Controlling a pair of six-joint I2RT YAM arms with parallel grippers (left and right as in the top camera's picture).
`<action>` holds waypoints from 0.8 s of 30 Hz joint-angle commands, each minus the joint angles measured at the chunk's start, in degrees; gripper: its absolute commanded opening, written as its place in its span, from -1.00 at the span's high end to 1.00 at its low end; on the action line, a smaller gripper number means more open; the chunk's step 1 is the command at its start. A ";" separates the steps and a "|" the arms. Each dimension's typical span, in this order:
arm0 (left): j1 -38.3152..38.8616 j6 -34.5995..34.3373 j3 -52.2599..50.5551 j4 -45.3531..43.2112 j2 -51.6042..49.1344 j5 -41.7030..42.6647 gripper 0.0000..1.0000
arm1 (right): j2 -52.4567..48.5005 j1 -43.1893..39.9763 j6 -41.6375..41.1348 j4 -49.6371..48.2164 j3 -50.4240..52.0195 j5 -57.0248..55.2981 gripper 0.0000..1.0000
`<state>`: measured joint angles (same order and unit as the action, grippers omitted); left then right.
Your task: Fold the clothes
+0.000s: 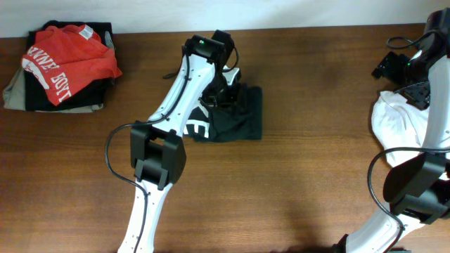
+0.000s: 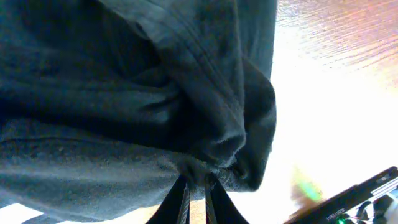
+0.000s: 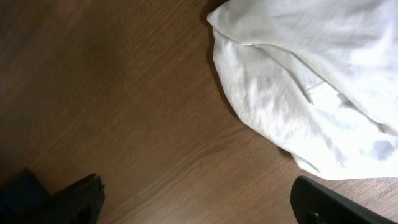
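Mostly hidden lettering (image 1: 200, 128), dark T-shirt (image 1: 242, 116), left hand (image 2: 198, 186) pinching

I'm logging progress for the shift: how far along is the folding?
Looks done: a pile of clothes at the far left, red T-shirt on top. In hand: the left gripper is shut on the dark T-shirt, partly folded mid-table. Left: finishing that fold, and likely the white cloth lying crumpled beside the open right gripper.
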<state>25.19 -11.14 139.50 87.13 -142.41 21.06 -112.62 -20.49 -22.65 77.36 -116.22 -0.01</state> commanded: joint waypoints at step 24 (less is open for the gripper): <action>-5.68 7.50 -0.72 0.76 -0.22 3.58 -0.55 | 0.26 -0.17 -0.11 -0.02 -0.17 -0.70 -0.97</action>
<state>18.83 -5.32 141.01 89.03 -142.28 21.98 -112.62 -20.49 -22.65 77.36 -116.22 -0.03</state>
